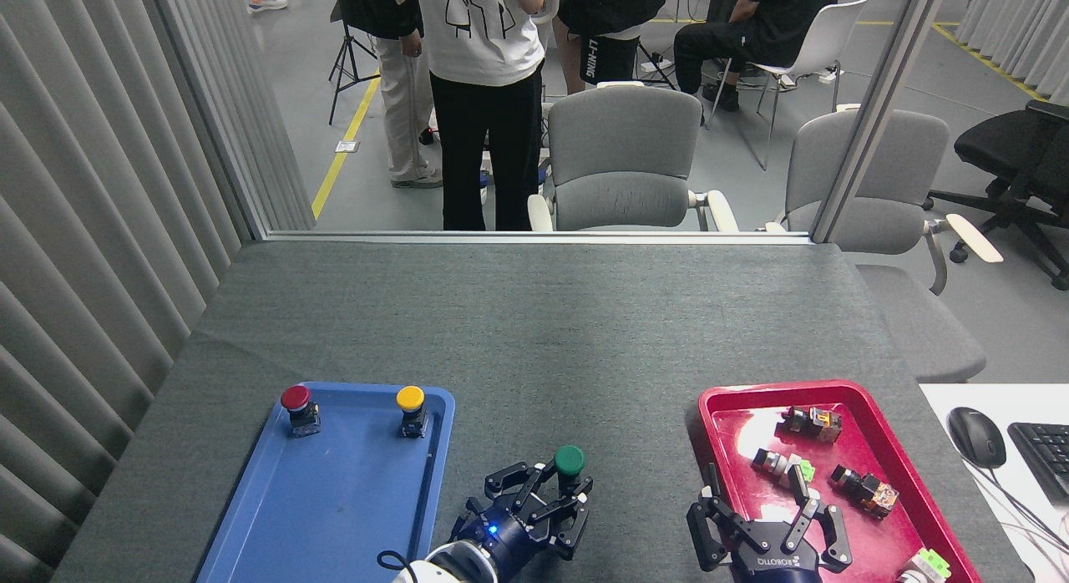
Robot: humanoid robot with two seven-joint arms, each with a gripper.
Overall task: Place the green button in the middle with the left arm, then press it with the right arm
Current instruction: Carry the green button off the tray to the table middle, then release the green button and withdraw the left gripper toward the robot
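You can read "ROBOTIQ" in white letters on the base of the right gripper (pixel 758 516), seen upside down from the head view. On the dark shorts (pixel 607 57) of a person standing behind the grey chair, white lettering reads "LI-NING", also turned on its side. The white T-shirt (pixel 480 23) carries a line drawing with small lettering too small to read.
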